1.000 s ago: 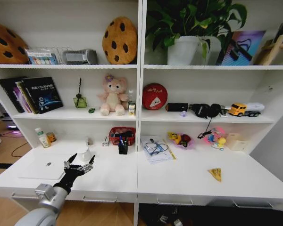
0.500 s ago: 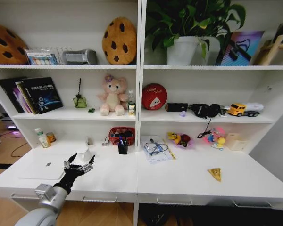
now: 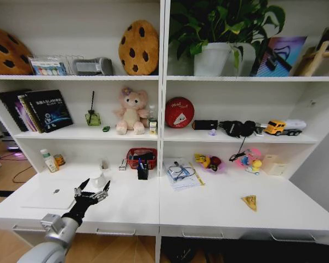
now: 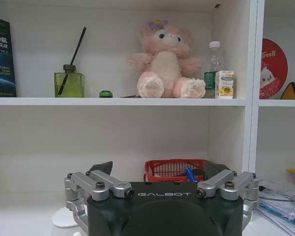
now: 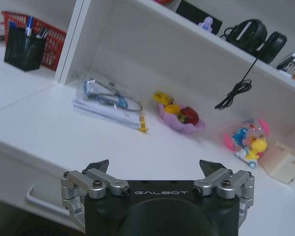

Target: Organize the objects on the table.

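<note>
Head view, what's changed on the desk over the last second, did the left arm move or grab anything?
Nothing visibly changed. The left gripper still hovers open over the desk, just right of the laptop and in front of the mug, holding nothing. The laptop and the other desk items lie where they were.

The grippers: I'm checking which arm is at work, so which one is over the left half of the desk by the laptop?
The left gripper, open, hovering beside the silver laptop and white mug.

Table (image 3: pixel 208 211) smooth matt white; laptop (image 3: pixel 49 195) matt silver metal; left tool (image 3: pixel 92 190) black plastic, bare metal links.
</note>
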